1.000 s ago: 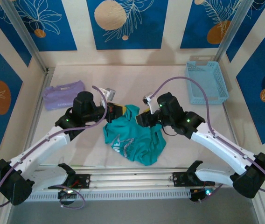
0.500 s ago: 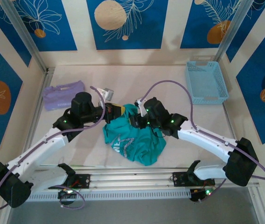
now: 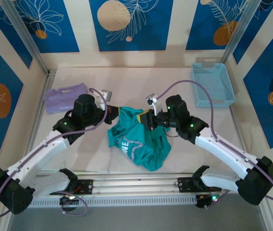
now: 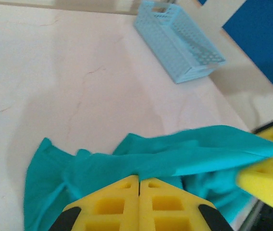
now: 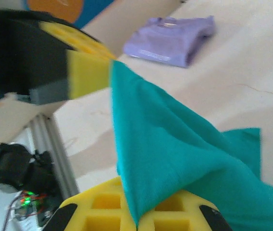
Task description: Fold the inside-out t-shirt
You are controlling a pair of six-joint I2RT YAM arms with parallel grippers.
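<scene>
The teal-green t-shirt (image 3: 139, 142) lies crumpled at the table's middle, a pale print showing on its near side. Its far edge is lifted and stretched between both grippers. My left gripper (image 3: 113, 115) is shut on the left end of that edge; in the left wrist view the yellow jaws (image 4: 139, 182) pinch teal t-shirt cloth (image 4: 175, 159). My right gripper (image 3: 149, 118) is shut on the right end; in the right wrist view the t-shirt cloth (image 5: 175, 154) rises from between its jaws (image 5: 139, 224) and runs to the left gripper's yellow fingers (image 5: 88, 72).
A folded lavender garment (image 3: 65, 97) lies at the back left, also seen in the right wrist view as the lavender garment (image 5: 172, 41). A light blue basket (image 3: 212, 84) stands at the back right, and the basket (image 4: 177, 41) shows ahead of the left wrist.
The right gripper swung in to the shirt's far edge, closed on it and drew back right. The edge is now pulled taut between the two grippers and the shirt has shifted.
</scene>
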